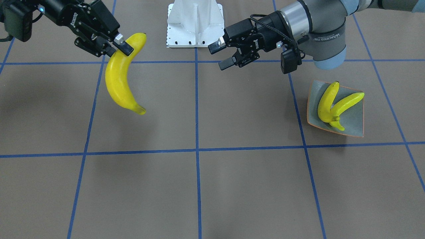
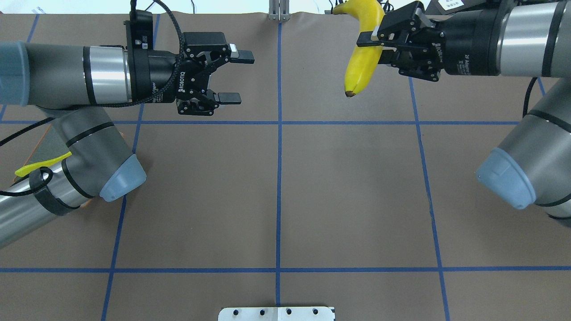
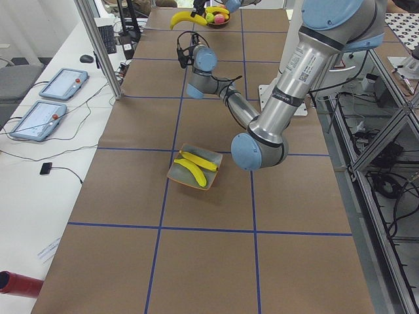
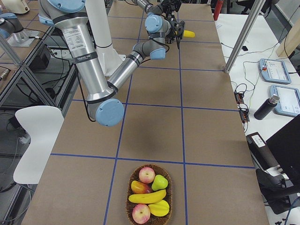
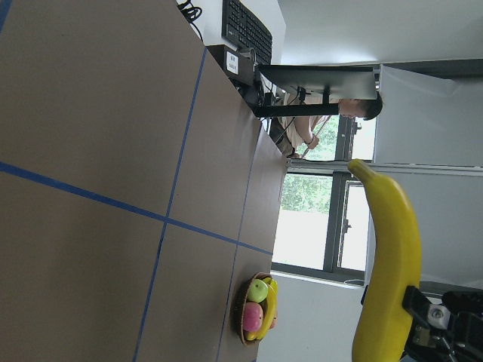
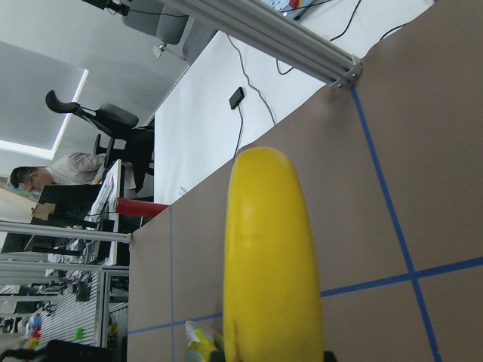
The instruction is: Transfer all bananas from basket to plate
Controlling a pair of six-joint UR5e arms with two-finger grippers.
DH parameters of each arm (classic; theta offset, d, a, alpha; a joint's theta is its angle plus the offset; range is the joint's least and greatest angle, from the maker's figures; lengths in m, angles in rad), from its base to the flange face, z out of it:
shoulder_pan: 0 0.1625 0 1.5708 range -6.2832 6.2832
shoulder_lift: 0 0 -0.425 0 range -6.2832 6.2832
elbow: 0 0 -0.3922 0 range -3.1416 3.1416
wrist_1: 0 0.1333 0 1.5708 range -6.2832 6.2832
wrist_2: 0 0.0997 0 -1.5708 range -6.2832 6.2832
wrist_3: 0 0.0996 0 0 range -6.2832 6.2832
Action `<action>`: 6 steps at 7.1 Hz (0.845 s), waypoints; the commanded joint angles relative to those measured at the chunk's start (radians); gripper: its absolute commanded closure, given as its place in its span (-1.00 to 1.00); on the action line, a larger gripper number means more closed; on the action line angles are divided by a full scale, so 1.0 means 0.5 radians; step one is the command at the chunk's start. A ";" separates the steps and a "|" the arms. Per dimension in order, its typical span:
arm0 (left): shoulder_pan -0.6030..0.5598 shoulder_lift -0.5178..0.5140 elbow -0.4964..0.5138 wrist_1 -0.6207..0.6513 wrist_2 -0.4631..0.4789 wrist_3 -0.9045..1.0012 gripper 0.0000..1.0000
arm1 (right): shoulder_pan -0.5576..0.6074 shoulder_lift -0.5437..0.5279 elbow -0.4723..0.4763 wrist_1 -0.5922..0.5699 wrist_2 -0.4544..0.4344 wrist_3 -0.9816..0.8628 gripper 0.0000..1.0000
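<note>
Yellow and close against the right wrist lens, one banana hangs above the table at about 10 o'clock in the front-facing view, pinched near its upper end by the right gripper. At 12 o'clock the left gripper hovers with jaws spread and empty. Two bananas lie crossed on the plate at 3 o'clock, and another rests in the basket.

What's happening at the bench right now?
The right gripper holds one banana in the air, clear of the table. The left gripper is open and empty, facing it. Two bananas lie on the plate; another banana shows in the basket with other fruit.
</note>
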 commanded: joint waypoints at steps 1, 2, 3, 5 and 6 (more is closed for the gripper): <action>-0.003 -0.001 -0.003 -0.004 0.002 -0.123 -1.00 | -0.371 0.074 0.028 0.051 -0.445 0.023 1.00; -0.003 -0.001 -0.006 -0.004 0.014 -0.160 -1.00 | -0.522 0.126 0.043 0.051 -0.615 0.023 1.00; -0.003 -0.004 -0.006 -0.007 0.026 -0.190 -1.00 | -0.693 0.163 0.049 0.063 -0.823 0.023 1.00; 0.000 -0.004 -0.018 -0.010 0.026 -0.221 -1.00 | -0.930 0.218 0.043 0.063 -1.097 -0.002 1.00; 0.000 -0.001 -0.028 -0.013 0.023 -0.261 -1.00 | -0.968 0.221 0.037 0.063 -1.122 -0.020 1.00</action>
